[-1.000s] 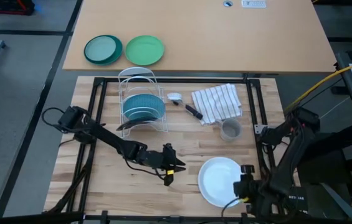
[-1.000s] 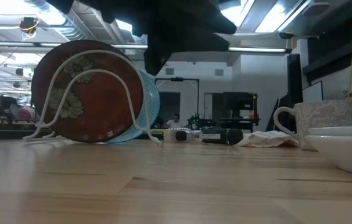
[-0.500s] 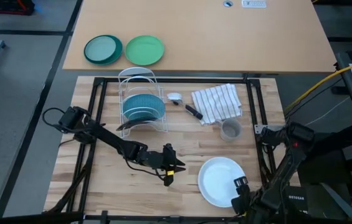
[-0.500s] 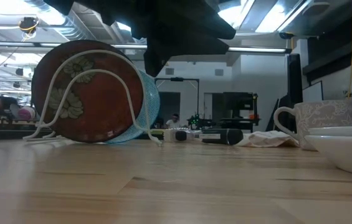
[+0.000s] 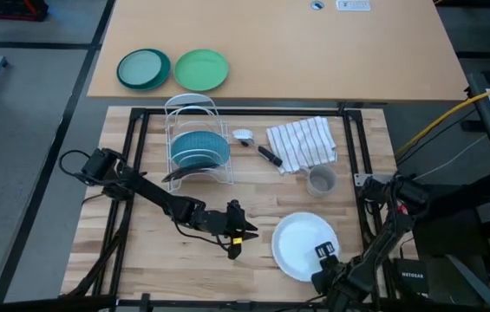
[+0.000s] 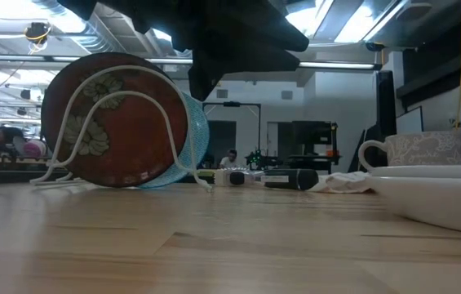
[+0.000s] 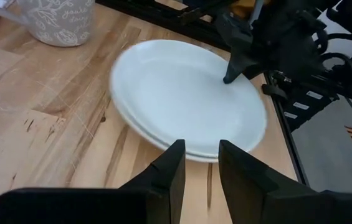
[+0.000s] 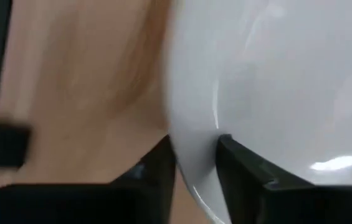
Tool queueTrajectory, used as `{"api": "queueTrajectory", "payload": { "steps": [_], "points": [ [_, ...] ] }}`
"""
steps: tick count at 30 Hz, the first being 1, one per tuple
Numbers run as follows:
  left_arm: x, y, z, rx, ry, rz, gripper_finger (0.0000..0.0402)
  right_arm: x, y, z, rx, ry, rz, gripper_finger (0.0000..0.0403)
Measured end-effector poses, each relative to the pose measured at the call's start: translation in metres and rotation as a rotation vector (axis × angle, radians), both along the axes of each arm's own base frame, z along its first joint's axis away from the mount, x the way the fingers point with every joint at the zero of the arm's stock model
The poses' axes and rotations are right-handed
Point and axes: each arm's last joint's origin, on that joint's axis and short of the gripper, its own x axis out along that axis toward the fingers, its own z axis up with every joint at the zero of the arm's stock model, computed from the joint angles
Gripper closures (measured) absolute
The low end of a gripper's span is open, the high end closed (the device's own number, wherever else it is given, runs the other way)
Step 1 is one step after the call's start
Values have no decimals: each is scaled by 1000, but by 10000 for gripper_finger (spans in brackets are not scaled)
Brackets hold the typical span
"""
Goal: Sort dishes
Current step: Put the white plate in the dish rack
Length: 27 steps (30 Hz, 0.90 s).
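The white plate is at the table's near right; it also shows in the left wrist view. My right gripper is closing on its rim. My left gripper hovers left of the plate, slightly open and empty, its fingers pointing at the plate. The dark red flowered plate and the teal plate stand on edge in the white wire rack at the far left. My right gripper has the white plate's rim at the plate's near right side between its two fingers. One fingertip lies on the plate's upper face; the other is hidden beneath. The fingers come from the table's near right. Whether the plate is off the wood, I cannot tell.
A grey cup stands just beyond the white plate. A striped cloth and small utensils lie at the far right. Two green plates lie on the other table beyond. Bare wood lies left of my left gripper.
My right gripper has gone toward the table's left from beside the plate's right rim onto the rim. The white plate has shifted a little toward the table's left with it.
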Motion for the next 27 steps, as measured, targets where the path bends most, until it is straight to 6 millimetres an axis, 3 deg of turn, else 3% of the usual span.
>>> {"api": "queueTrajectory", "payload": {
  "steps": [4, 10, 15, 27],
  "points": [
    [0, 0, 0, 1, 0, 0, 315, 10, -3, 2, -32, -102, 0, 352],
    [0, 0, 0, 1, 0, 0, 315, 24, -6, 4, -70, -187, -14, 356],
    [0, 0, 0, 9, 0, -4, 315, 34, -10, 4, -47, -206, -17, 337],
    [0, 0, -1, 62, 3, -26, 315, 47, -5, 12, -6, -291, 16, 359]
  ]
}}
